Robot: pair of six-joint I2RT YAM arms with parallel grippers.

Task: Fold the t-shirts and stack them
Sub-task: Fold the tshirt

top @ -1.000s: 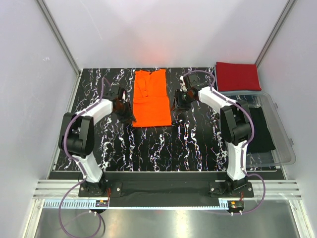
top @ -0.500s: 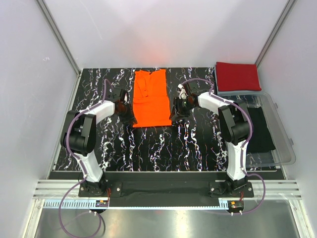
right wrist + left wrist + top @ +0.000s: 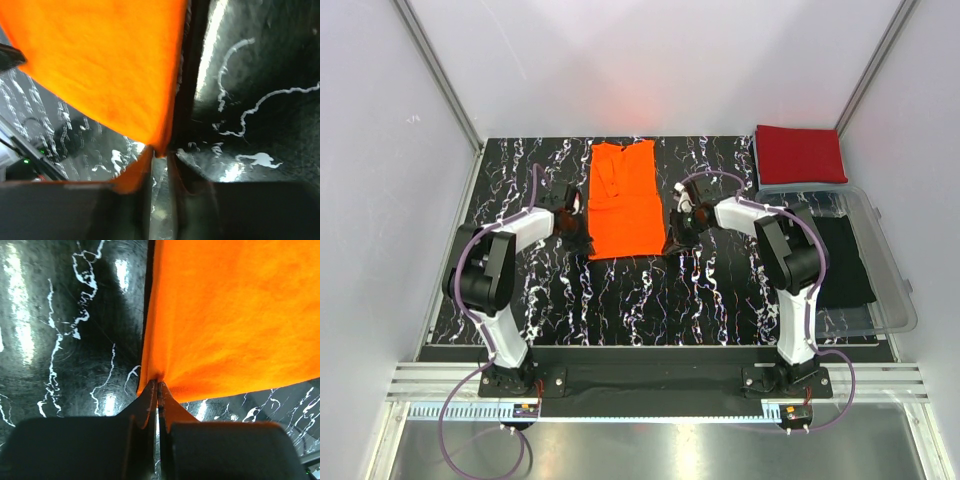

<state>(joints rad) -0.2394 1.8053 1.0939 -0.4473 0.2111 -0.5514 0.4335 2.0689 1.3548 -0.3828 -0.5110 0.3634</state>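
Top view, cloth: counted two t-shirts. Orange t-shirt (image 3: 624,200) lay flat as a long soft rectangle at the far middle of the table (image 3: 620,300). Red t-shirt (image 3: 800,153) sat folded square at the far right corner.
Top view, surface: glossy black, veined white like marble.
Top view, bin (image 3: 890,290): one, clear plastic, at the right edge, black cloth (image 3: 845,260) inside.
Top view, arms: two. Left gripper (image 3: 582,240) at the near left corner of the orange t-shirt, right gripper (image 3: 672,243) at its near right corner.
Left wrist, claw: closed tight, pinched the matte orange corner between dark tips.
Right wrist, claw: stood narrowly apart with the orange corner at the slot. Could not tell whether gripped.
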